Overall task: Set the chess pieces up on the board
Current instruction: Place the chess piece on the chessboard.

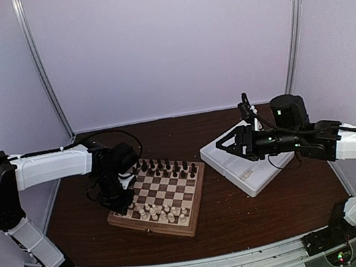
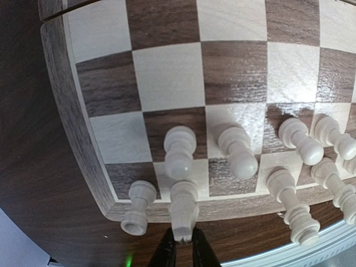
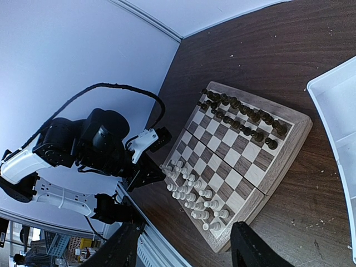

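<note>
The left fingers [image 1: 124, 203] look pinched together on the top of a cream piece [image 2: 183, 208] standing at their tips on the board [image 2: 65, 111]. A rook [image 2: 139, 207] is just to their left and a pawn [image 2: 179, 149] just beyond, so the step seems to be seating a back-row piece, and next they must part slightly and lift straight off without brushing either neighbour. The right fingers [image 1: 227, 146] hang apart and empty over a white tray [image 1: 257, 182] on the bench [image 1: 245, 214]; no writing is legible anywhere.
</note>
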